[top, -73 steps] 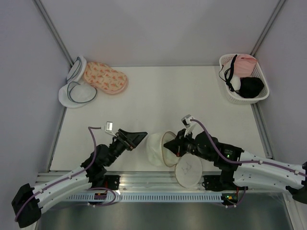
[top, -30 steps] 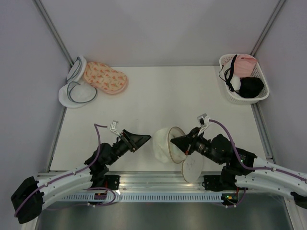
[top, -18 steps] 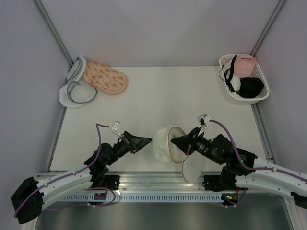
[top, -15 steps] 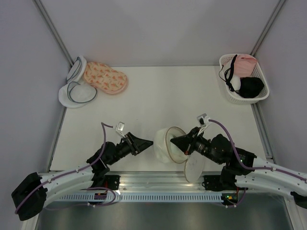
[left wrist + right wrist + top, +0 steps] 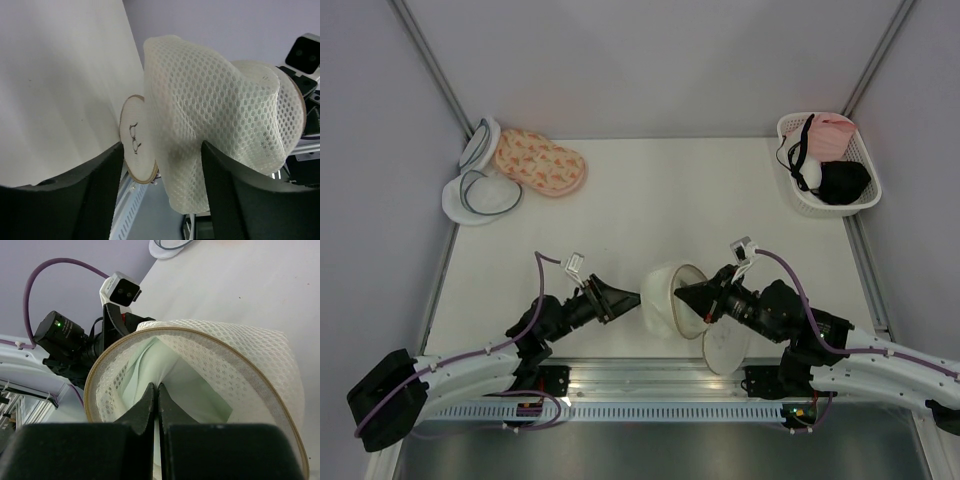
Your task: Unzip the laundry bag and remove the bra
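The laundry bag (image 5: 660, 298), white mesh with a tan rim, hangs open above the table's near edge, its flat lid (image 5: 725, 346) dangling below right. My right gripper (image 5: 681, 294) reaches into the bag's mouth and is shut on the pale mint bra (image 5: 165, 374) inside; the tan rim (image 5: 102, 365) rings the jaws (image 5: 158, 390). My left gripper (image 5: 632, 301) is open, its fingers (image 5: 95, 180) on either side of the bag's mesh dome (image 5: 210, 110), apart from it. The lid (image 5: 135, 145) shows behind with its black markings.
A pink flower-patterned pouch (image 5: 540, 161) and white pouches with dark rims (image 5: 478, 187) lie at the back left. A white basket (image 5: 798, 192) at the back right holds a black bra and a pink garment. Metal rail runs along the near edge.
My left gripper has moved right toward the bag and now straddles its dome. My right gripper lifted the bag and stays shut on the bra inside; the lid hangs lower.
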Available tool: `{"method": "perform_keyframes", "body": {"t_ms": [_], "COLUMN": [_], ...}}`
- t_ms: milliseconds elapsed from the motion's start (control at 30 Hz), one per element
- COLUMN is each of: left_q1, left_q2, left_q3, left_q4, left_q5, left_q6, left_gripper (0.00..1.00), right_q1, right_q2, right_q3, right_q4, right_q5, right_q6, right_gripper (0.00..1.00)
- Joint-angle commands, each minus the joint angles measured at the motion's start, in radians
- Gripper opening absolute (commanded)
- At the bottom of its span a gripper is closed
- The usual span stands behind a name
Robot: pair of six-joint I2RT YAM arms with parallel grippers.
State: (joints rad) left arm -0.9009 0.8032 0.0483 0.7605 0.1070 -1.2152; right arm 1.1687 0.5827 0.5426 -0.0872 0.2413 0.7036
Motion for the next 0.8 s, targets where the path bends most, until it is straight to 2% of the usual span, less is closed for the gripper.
{"method": "perform_keyframes", "body": {"t_ms": [0,67,133,167,233,267,300,467,533,600,633,700,733,767], "left_q1": [-0.004,-0.004,-0.004,-0.004,-0.004,-0.004,-0.004,-0.003,-0.004,-0.003,-0.003,-0.003,-0.004,-0.003], "left_q2": [-0.009,-0.003,0.014,0.019,0.031,0.040,0.042,0.019,-0.015,-0.103,-0.143,-0.285,-0.333,-0.393], "left_q3": [-0.045,-0.047,-0.048,-0.048,-0.073,-0.071,-0.070,-0.082,-0.094,-0.103,-0.108,-0.116,-0.132,-0.143], "left_q4": [0.134,0.158,0.190,0.229,0.255,0.266,0.264,0.237,0.137,0.010,-0.170,-0.332,-0.471,-0.524], "left_q5": [0.017,0.036,0.045,0.051,0.056,0.056,0.057,0.030,-0.021,-0.070,-0.137,-0.203,-0.234,-0.289], "left_q6": [-0.001,0.000,0.000,0.000,0.000,-0.001,-0.001,-0.004,-0.009,-0.007,-0.012,-0.023,-0.030,-0.036], "left_gripper": [0.69,0.72,0.66,0.50,0.32,0.12,0.03,0.02,0.02,0.02,0.02,0.02,0.02,0.02], "right_q1": [0.000,0.002,0.000,0.000,0.000,0.002,0.002,0.002,0.000,0.002,0.000,0.002,0.002,0.002], "right_q2": [-0.006,-0.003,-0.001,-0.001,0.002,0.002,0.002,-0.018,-0.044,-0.067,-0.092,-0.115,-0.129,-0.135], "right_q3": [-0.012,-0.015,-0.016,-0.015,-0.016,-0.016,-0.015,-0.004,0.005,0.034,0.043,0.072,0.083,0.100], "right_q4": [0.070,0.078,0.079,0.078,0.078,0.079,0.079,0.051,0.015,-0.072,-0.100,-0.190,-0.219,-0.273], "right_q5": [-0.010,-0.010,-0.010,-0.011,-0.014,-0.016,-0.016,0.019,0.050,0.123,0.142,0.203,0.223,0.242], "right_q6": [0.011,0.013,0.014,0.016,0.017,0.019,0.019,0.017,0.013,0.013,0.008,0.004,-0.001,-0.001], "right_gripper": [0.01,0.00,0.00,0.00,0.00,0.00,0.00,0.00,0.00,0.00,0.00,0.01,0.00,0.01]}}
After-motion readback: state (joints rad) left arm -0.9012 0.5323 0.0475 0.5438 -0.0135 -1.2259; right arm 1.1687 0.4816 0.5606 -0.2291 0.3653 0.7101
